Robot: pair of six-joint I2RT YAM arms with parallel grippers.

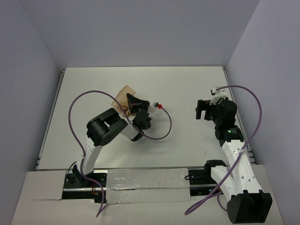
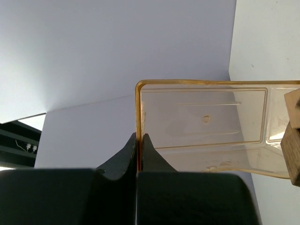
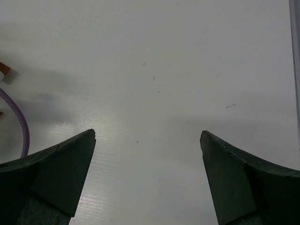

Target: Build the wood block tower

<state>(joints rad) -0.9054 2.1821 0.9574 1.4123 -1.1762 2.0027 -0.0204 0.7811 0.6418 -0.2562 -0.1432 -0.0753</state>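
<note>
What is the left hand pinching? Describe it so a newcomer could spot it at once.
Over the left half of the white table, find the left hand. Clamped by its rim between the fingers is a tray: shallow, rectangular, pale orange. The wooden blocks near it are opaque brown; only the tray is see-through.

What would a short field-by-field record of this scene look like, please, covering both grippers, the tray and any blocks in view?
left gripper: shut, pinching the tray's rim
tray: pale orange, translucent, held at one edge, mostly bare inside
wood blocks: two at the right edge of the left wrist view, by the tray's far end; contact unclear
right gripper: open, holding nothing, over the table
tower: none visible yet
</note>
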